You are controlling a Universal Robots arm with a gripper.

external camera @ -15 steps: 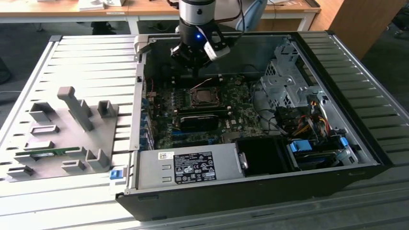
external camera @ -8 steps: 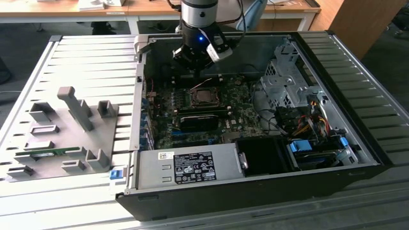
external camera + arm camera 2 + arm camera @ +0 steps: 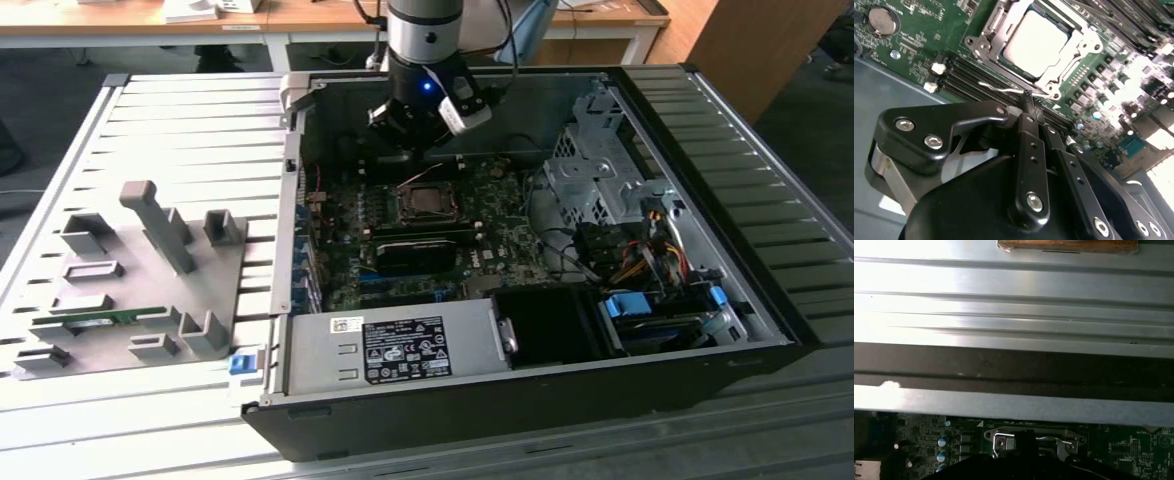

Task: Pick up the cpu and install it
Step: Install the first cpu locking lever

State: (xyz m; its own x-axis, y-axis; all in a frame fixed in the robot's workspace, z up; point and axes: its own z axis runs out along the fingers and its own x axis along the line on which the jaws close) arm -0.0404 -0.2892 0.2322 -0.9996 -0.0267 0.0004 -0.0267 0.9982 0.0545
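Observation:
The cpu (image 3: 1034, 42), a square chip with a shiny silver top, lies flat in the motherboard socket (image 3: 424, 200) with the metal frame around it. My gripper (image 3: 1029, 100) hangs just above the board beside the socket, its black fingers (image 3: 1026, 150) drawn together to a point with nothing between them. The tip sits next to the socket's thin wire lever (image 3: 1004, 90). In the exterior view the gripper (image 3: 407, 150) is inside the open computer case, at the far side of the socket. The first wrist view shows the socket's frame (image 3: 1029, 440) below the case wall.
The open case (image 3: 747, 300) holds a power supply (image 3: 400, 350), a drive cage (image 3: 601, 160) and cable bundles (image 3: 641, 250). Dark memory slots (image 3: 979, 80) run beside the socket. A grey fixture plate (image 3: 134, 270) with blocks and a green memory stick (image 3: 114, 320) lies at the exterior view's left.

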